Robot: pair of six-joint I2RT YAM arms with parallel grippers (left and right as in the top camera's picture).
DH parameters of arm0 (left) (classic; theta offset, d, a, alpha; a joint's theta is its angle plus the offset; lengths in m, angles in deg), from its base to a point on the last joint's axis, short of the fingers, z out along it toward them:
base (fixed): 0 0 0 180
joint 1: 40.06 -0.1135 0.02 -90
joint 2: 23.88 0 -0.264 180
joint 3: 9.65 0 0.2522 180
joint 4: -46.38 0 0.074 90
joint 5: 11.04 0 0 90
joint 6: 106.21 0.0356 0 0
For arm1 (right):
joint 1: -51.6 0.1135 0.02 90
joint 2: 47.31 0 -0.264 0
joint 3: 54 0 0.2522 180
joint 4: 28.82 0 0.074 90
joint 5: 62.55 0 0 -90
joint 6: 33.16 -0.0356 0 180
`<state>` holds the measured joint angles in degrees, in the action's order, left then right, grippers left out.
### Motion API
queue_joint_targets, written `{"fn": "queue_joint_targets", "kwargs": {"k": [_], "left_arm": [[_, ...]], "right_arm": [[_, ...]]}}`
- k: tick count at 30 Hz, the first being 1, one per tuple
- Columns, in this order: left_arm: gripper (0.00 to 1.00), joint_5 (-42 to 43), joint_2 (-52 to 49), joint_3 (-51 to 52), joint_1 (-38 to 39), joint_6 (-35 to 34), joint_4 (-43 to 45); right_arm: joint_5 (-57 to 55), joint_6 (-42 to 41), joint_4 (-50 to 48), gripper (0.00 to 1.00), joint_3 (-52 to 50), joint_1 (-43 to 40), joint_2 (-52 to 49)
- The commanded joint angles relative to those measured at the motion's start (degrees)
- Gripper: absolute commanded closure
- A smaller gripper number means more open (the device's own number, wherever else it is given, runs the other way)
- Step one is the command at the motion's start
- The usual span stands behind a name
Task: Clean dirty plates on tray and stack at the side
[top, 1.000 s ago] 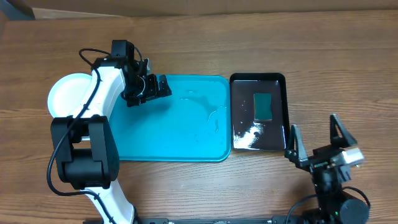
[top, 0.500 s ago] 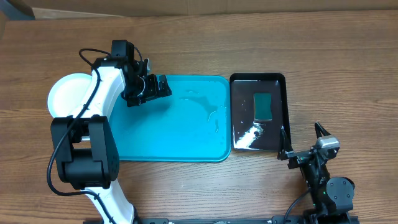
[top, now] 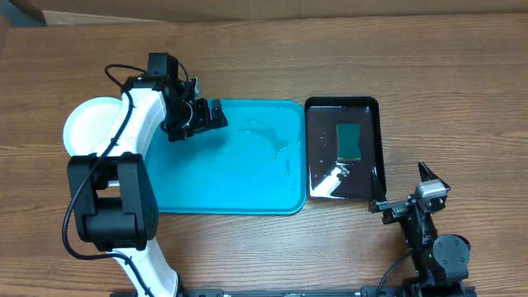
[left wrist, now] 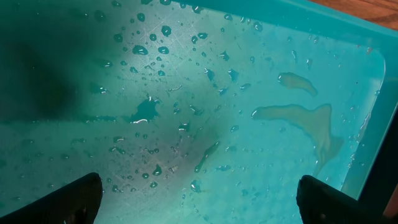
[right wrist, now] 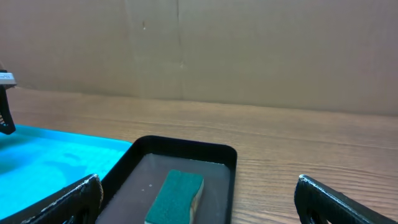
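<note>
Where the left arm (top: 136,115) crosses it, the white plate (top: 87,124) is partly hidden. One rim shows, on bare table outside the turquoise tray (top: 239,186); whether more plates lie beneath cannot be told. The plate sits well left of the left gripper (top: 216,115), past the tray's edge.

Left gripper: hangs over the tray's far-left corner, jaws spread wide, holding nothing. In its wrist view only two dark fingertips (left wrist: 78,199) poke in at the bottom corners. Tray floor under them is wet, with scattered droplets (left wrist: 149,68) and a larger puddle (left wrist: 305,118) toward the right rim.

A black tray (top: 367,115) lies just right of the turquoise one; glare masks part of its floor. A green sponge (top: 349,140) lies inside it.

Right gripper (top: 398,186): at the black tray's near-right corner, jaws wide, empty. The sponge is ahead and a little left of it, near end cut off by the wrist frame.

Surface: wood-grain table (top: 445,74). Brown cardboard wall (right wrist: 249,50) behind.
</note>
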<state>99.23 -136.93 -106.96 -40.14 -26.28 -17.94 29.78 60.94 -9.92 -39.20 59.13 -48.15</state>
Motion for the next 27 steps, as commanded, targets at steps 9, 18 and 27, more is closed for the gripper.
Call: {"fn": "queue_joint_targets", "kwargs": {"k": [9,18,27], "left_arm": [[0.0,-0.4,1.1,0.6,0.1,0.9,0.0],[0.0,-0.4,1.1,0.6,0.1,0.9,0.0],[0.0,-1.4,7.4,0.6,0.2,0.9,0.0]], "right_arm": [[-0.3,0.4,-0.4,0.0,-0.6,-0.3,0.7],[-0.3,0.4,-0.4,0.0,-0.6,-0.3,0.7],[-0.3,0.4,-0.4,0.0,-0.6,-0.3,0.7]]}}
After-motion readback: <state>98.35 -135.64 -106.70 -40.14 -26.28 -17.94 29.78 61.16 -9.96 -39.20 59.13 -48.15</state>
